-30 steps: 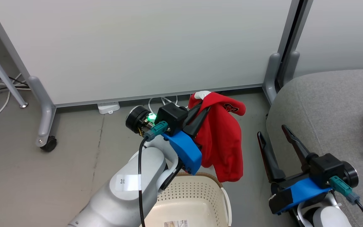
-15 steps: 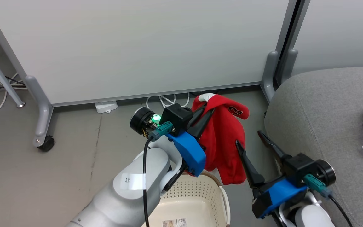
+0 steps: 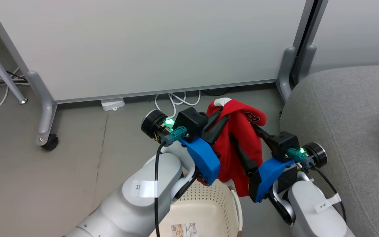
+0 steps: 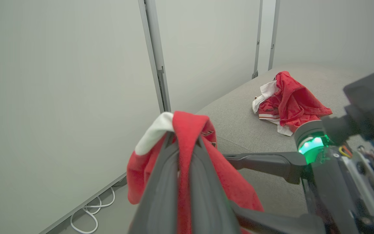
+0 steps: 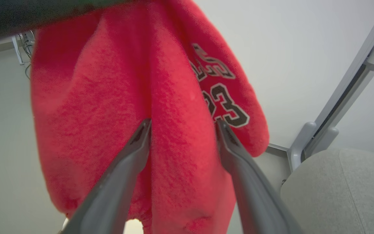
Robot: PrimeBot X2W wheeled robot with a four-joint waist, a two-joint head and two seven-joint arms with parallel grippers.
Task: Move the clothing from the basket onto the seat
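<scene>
left gripper is clamped on the top fold of the red jersey, hanging it clear above the basket. right gripper is spread, its fingers straddling a hanging fold. i judge this a second hold for carrying to the seat.

This looks like a robotics lab or test bay set up in an office-type room. A large white partition panel stands on grey metal legs, with a black castor under its left leg. Just below the panel's bottom edge, a white power strip and loose white cables lie on a bare grey concrete floor. A second panel stands to its right, and a plain grey upholstered seat sits in front of that one.
</scene>
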